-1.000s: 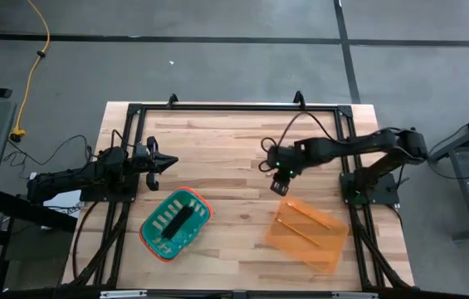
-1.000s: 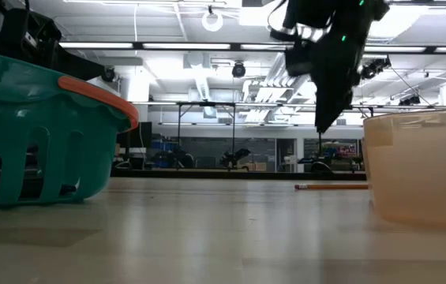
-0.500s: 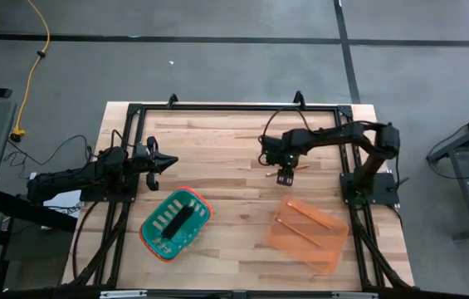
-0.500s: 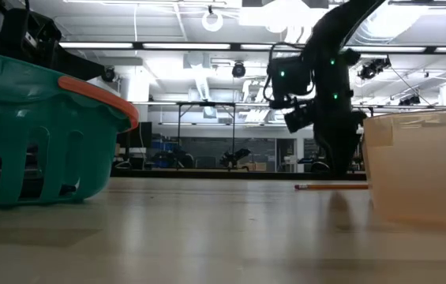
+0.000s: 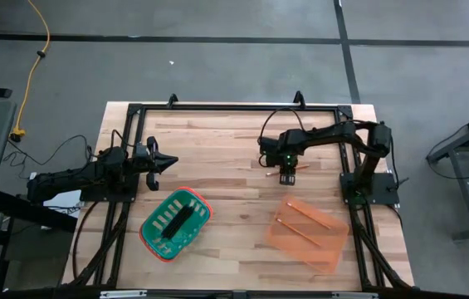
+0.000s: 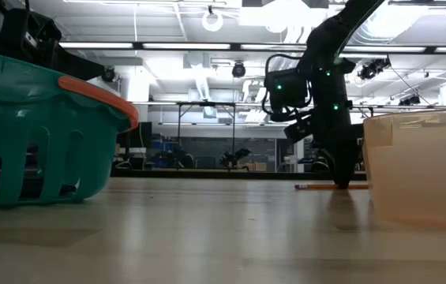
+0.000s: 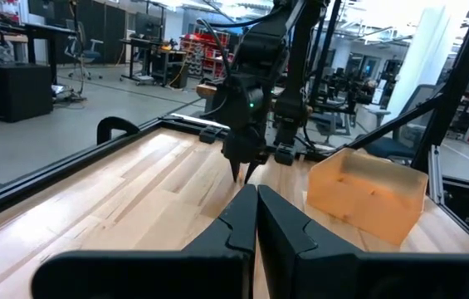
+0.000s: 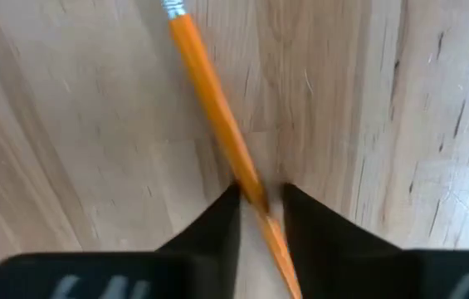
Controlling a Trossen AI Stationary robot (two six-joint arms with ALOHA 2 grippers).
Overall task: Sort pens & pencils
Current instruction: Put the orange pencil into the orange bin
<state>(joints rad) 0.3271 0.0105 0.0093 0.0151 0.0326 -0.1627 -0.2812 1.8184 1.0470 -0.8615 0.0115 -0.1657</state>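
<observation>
One orange pencil (image 8: pixel 217 116) lies flat on the table, seen from table height as the pencil (image 6: pixel 324 187) and from above as the pencil (image 5: pixel 272 173). My right gripper (image 5: pixel 286 172) stands on it with fingers pointing down, closing on it; it shows as the right gripper (image 8: pixel 261 218) in its own view. Two more pencils (image 5: pixel 305 223) lie in the orange tray (image 5: pixel 327 246). Dark pens (image 5: pixel 174 221) lie in the teal basket (image 5: pixel 153 238). My left gripper (image 7: pixel 256 203) is shut and waits at the table's left side (image 5: pixel 166 161). My right gripper is closing on the pencil's shaft (image 8: pixel 249 184) between its two fingertips (image 8: pixel 224 218), part-way along its length. The fingers come from above, pointing down, and lie across the pencil. The pencil rests flat on the table.
The orange tray stands just near-right of the right gripper, its wall (image 6: pixel 420 170) close beside the pencil. The teal basket (image 6: pixel 41 134) sits at the near left. A black frame (image 5: pixel 234 108) runs around the table's far edge and sides.
My right gripper has moved from above the tray's far corner a little toward the table's far edge and come down until its fingertips reach the tabletop at the pencil. The pencil has stayed where it was.
</observation>
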